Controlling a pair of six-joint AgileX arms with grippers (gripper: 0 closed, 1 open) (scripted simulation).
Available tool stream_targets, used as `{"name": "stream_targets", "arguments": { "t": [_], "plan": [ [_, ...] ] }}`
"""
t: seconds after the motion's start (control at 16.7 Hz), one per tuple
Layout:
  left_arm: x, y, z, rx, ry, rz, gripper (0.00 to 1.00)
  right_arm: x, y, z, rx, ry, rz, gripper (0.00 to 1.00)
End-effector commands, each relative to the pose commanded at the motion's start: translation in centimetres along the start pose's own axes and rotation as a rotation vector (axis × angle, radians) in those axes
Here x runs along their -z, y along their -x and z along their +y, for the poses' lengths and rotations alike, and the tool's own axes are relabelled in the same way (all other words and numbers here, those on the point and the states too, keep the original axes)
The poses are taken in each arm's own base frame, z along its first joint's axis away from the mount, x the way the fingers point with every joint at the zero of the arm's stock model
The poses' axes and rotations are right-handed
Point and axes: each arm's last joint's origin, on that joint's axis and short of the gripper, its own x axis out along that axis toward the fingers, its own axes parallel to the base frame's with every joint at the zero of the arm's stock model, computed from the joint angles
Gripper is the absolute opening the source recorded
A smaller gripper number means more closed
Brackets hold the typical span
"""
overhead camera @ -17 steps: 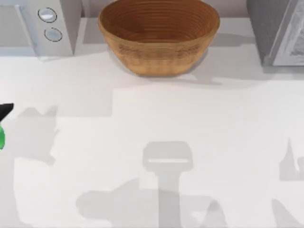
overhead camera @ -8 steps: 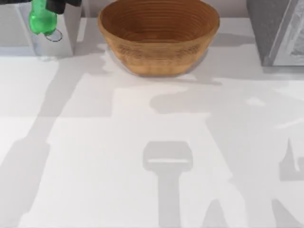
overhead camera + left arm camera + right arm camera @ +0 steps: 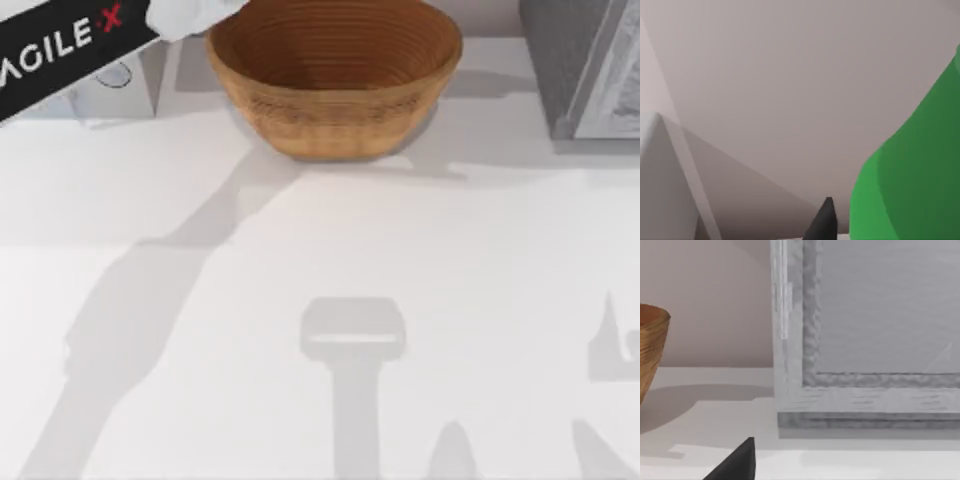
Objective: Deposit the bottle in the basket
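One bottle point(image 3: 910, 180) at left wrist, basket point(image 3: 334, 75) top view

Basket point(image 3: 334, 85): tan-brown wicker, ribbed in coiled rings, darker brown inside.
Bottle point(image 3: 912, 175): plain bright green where it showed in the left wrist view.
Left arm point(image 3: 70, 45): black panel left of the basket, white lettering with a red X; white casing beside it.
Table point(image 3: 480, 300): white, crossed by grey shadows.
Box point(image 3: 585, 65): grey, speckled, right of the basket.
Wall point(image 3: 790, 75): pale pinkish beige.
Right fingertip point(image 3: 737, 462): black.
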Motion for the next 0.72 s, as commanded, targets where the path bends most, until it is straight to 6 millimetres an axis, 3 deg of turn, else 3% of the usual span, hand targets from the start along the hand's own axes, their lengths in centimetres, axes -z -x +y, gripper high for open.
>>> {"name": "stream_targets", "arguments": {
  "t": [0.12,0.24,0.72],
  "plan": [
    [0.0,0.2,-2.6,-0.019,0.046,-0.036,0.0,0.0,0.0,0.0,0.0,0.0,0.0,1.0],
    [0.0,0.3,-3.7,-0.026,0.066,-0.052,0.0,0.0,0.0,0.0,0.0,0.0,0.0,1.0],
    [0.7,-0.6,-3.6,-0.031,0.057,-0.039,0.0,0.0,0.0,0.0,0.0,0.0,0.0,1.0]
  ]
}}
